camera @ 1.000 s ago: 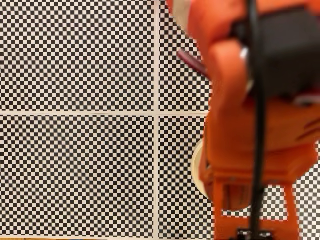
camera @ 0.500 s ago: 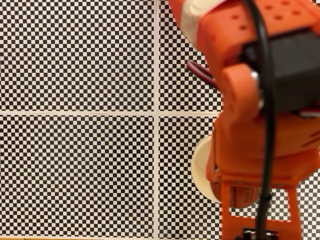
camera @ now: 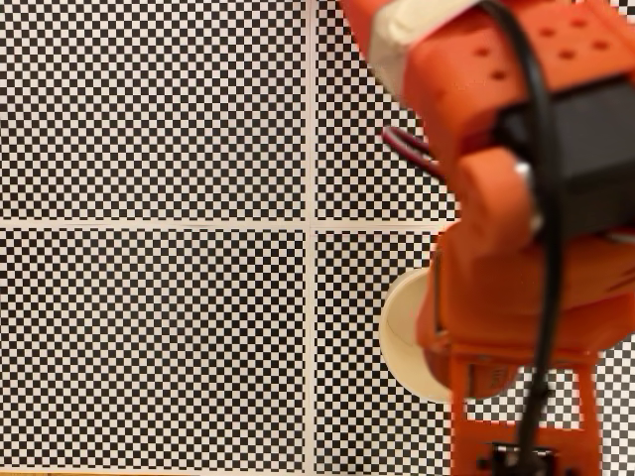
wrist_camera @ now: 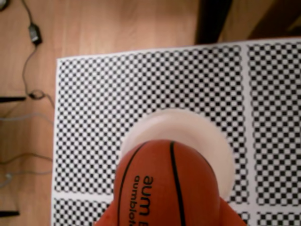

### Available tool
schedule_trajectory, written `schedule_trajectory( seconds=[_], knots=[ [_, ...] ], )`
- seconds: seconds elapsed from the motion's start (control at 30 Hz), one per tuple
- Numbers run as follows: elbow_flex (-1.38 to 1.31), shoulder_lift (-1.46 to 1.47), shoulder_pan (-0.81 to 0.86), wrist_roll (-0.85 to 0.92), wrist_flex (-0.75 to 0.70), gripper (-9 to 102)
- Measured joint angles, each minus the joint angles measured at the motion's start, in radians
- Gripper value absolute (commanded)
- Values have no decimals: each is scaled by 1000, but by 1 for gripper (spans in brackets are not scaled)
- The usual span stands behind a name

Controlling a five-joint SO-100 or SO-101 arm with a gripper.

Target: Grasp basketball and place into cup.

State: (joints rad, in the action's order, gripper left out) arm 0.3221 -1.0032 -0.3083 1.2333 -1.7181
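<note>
Holding the basketball (wrist_camera: 164,186) above the cup (wrist_camera: 207,136), the gripper (wrist_camera: 164,219) is pinching it from both sides (orange fingers just show at the bottom of the wrist view). Ball overlaps the cup's near rim, not centred over the mouth. Risk: releasing now could clip the rim, bounce out or tip the cup. In the fixed view more of the cup (camera: 402,332) shows than half a second ago; the arm (camera: 516,238) has shifted right.

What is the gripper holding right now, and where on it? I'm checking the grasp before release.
The basketball, gripped by its two sides between the orange fingers at the wrist view's bottom edge, above the cup.
</note>
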Motion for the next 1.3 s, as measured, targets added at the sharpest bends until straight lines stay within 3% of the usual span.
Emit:
schedule_trajectory(
  seconds=[0.57,1.3],
  knots=[
    [-160,100,3,-6,0,16],
    [-156,100,2,-18,0,34]
  ],
)
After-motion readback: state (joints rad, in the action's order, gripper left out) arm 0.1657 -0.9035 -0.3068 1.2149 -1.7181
